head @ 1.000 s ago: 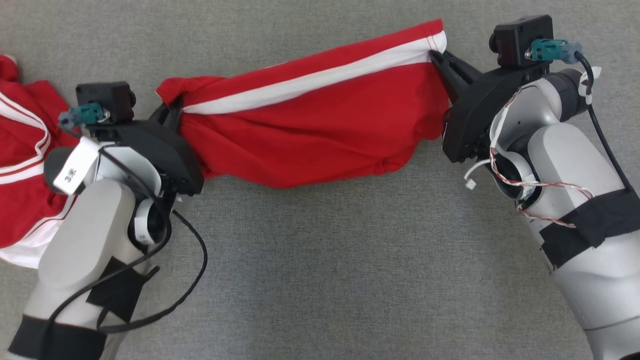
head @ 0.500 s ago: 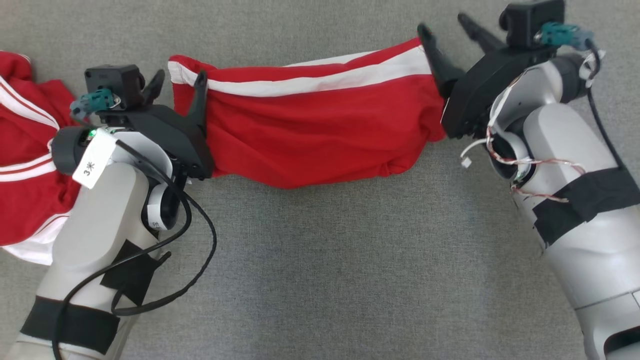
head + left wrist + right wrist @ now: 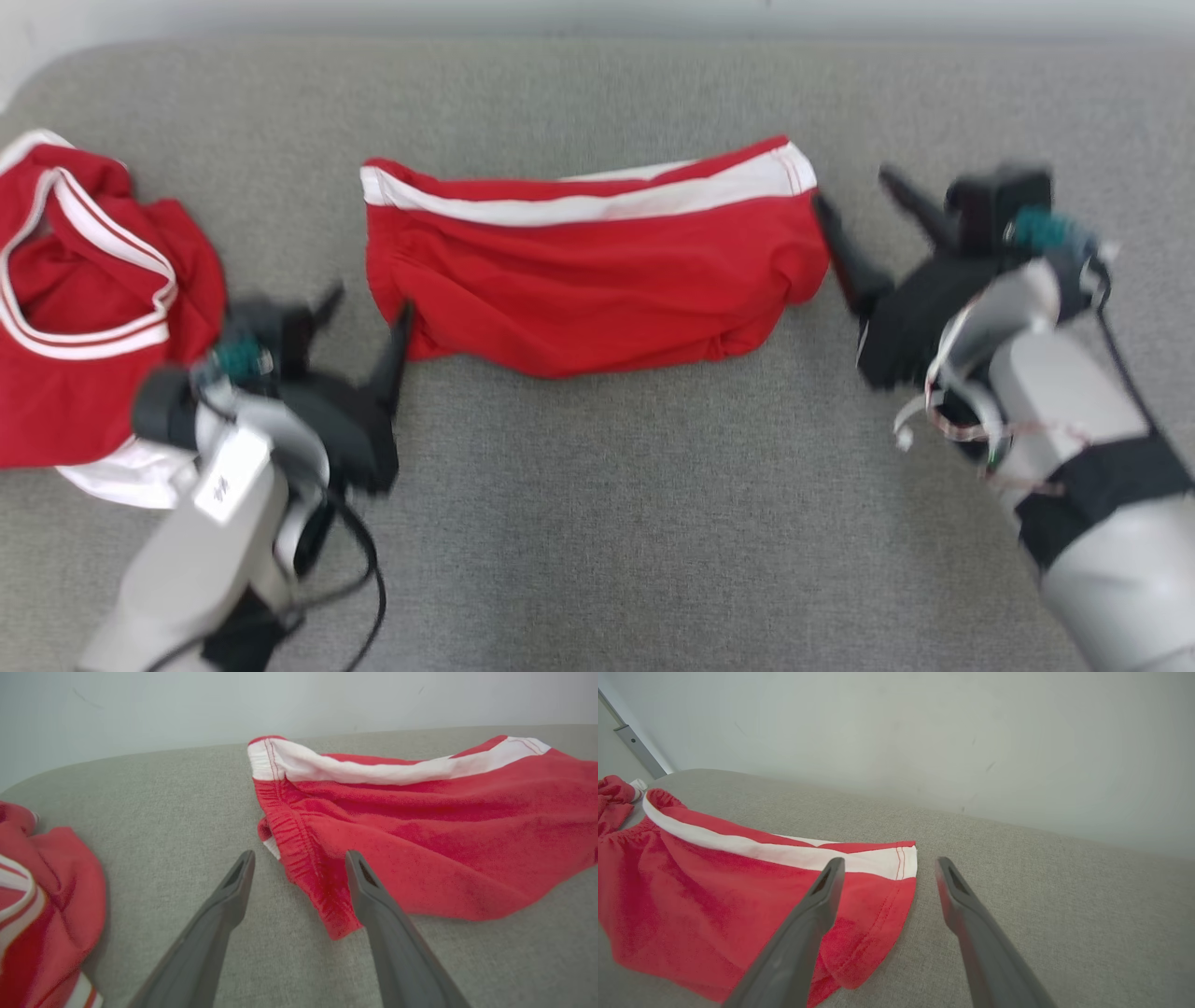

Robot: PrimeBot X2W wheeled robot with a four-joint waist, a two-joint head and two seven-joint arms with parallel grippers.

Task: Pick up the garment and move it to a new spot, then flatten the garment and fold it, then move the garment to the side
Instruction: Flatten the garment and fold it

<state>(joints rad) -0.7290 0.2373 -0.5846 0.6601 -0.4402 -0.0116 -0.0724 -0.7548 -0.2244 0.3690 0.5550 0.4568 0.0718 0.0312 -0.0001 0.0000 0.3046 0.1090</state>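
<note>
Garment (image 3: 588, 280) lies between spread left pincer (image 3: 369, 301) and spread right pincer (image 3: 851, 185); arm tag (image 3: 224, 481) blurred, unreadable.

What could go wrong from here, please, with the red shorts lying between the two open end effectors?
The red shorts lie rumpled toward the far side, so folding now may trap creases. The left end effector, open, sits close to the waistband corner and might drag it when it moves. The red jersey lies beside the left arm and could snag.
</note>
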